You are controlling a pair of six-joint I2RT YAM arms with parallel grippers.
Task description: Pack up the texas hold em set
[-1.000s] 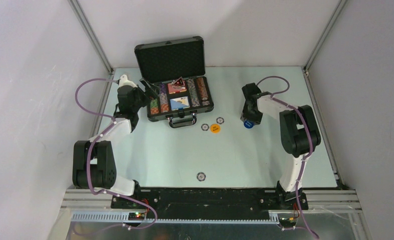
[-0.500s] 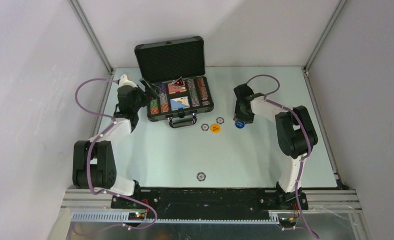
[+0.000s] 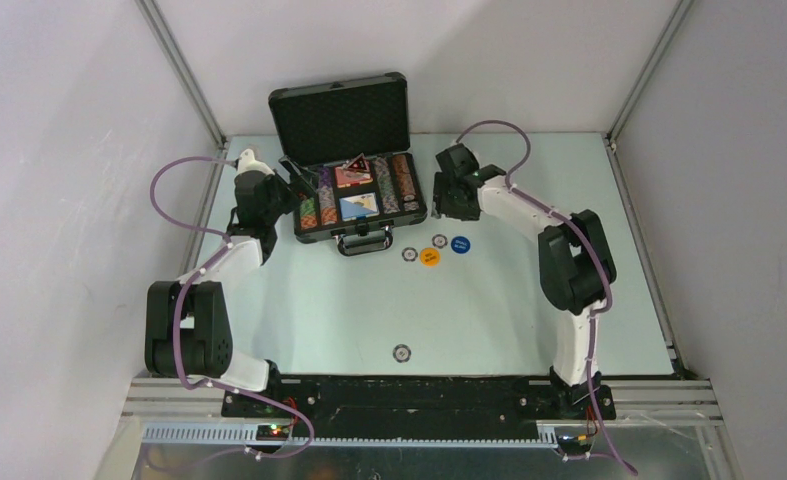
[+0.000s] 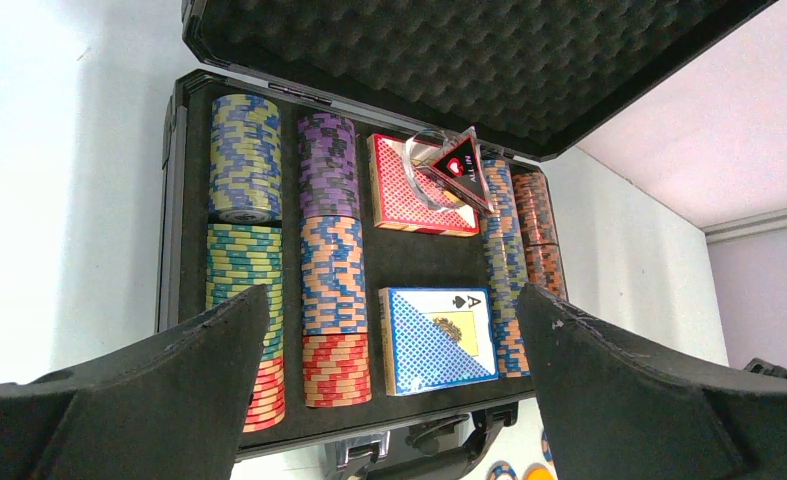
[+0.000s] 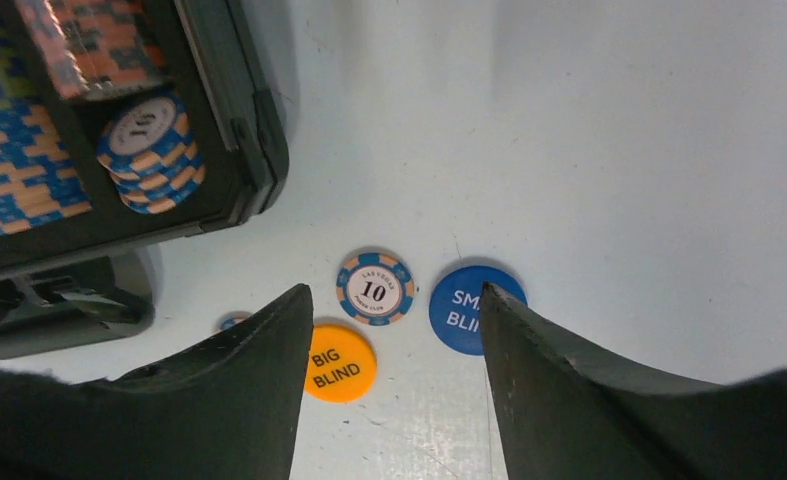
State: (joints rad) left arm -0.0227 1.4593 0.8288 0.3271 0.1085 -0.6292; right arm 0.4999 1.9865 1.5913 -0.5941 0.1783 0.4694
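Top view: noted black briefcase (image 3: 341,118) at 12 o'clock on tabletop (image 3: 299,310), lid upright, handle (image 3: 362,240) toward 6 o'clock. Found left pincer (image 3: 294,180) at the case's 9 o'clock edge and right pincer (image 3: 444,195) at its 3 o'clock edge, just beside the wall. Counted four loose pieces on tabletop at 5 o'clock from the case, close together in a loose row: a chip (image 3: 409,254), orange button (image 3: 430,257), second chip (image 3: 439,240), blue button (image 3: 460,243). Logged one lone chip (image 3: 401,352) well apart at 6 o'clock, near the arm bases.

Left wrist view only: read case contents.
- Rows of multicoloured chips (image 4: 244,250) stacked on edge in the channels.
- Red-patterned deck (image 4: 409,195) at 12 o'clock of the middle bay.
- Dark triangular marker (image 4: 459,165) tilted over that deck's 3 o'clock side.
- Blue-backed deck (image 4: 437,338) with ace of spades at 6 o'clock.

Saw left pincer fingers spread wide, nothing between, facing the open case.

Right wrist view only: read lettering, illegible from above. "BIG BLIND" on orange, "10" on second chip, a partial "SM… BLIN…" on blue, partly hidden behind a finger. Saw right pincer fingers apart, empty, clear of the pieces below. Unable to tell height above tabletop.
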